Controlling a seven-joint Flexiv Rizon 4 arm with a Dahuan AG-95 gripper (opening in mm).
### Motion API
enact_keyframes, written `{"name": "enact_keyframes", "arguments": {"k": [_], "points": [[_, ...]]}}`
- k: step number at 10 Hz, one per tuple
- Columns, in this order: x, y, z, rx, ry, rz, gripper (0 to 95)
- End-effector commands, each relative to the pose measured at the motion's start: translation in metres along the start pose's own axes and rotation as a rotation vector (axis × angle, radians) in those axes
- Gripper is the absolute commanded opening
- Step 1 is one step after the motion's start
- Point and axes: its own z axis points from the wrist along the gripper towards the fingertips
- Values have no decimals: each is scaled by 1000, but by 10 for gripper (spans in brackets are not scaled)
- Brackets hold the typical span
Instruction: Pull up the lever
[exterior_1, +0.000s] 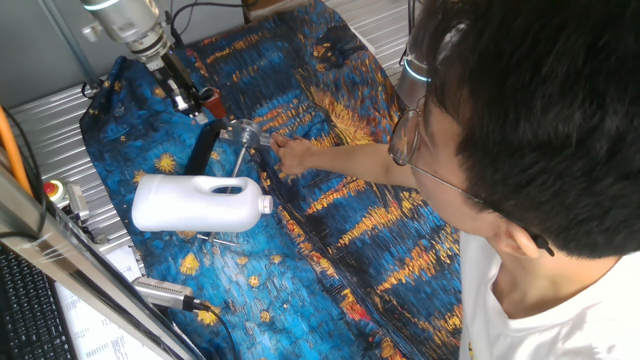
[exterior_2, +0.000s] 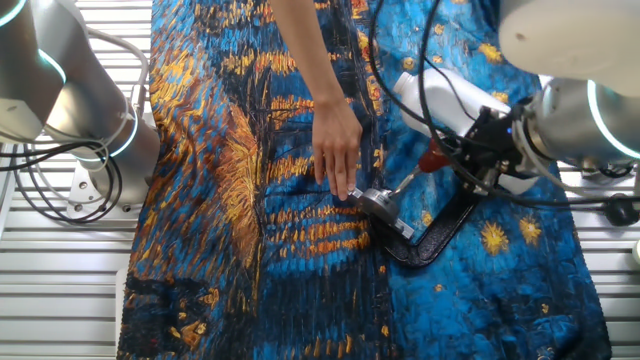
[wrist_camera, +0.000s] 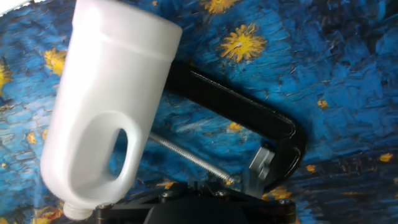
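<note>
Starry blue cloth (exterior_1: 330, 230), white jug (exterior_1: 200, 203) lying sideways

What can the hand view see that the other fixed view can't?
Only the hand view: the handle hole of the jug.

Only the other fixed view: a person's hand touching the clamp, the lever with its red tip, and the robot arm.

Both: the white jug, the black clamp and the blue starry cloth.
</note>
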Motion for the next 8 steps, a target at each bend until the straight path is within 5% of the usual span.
{"name": "enact_keyframes", "arguments": {"k": [1, 6, 8], "points": [[4, 3, 2, -3, 5, -4, 0], [21, 8, 6, -3, 10, -10, 0], [21, 8, 6, 42, -25, -24, 0]]}}
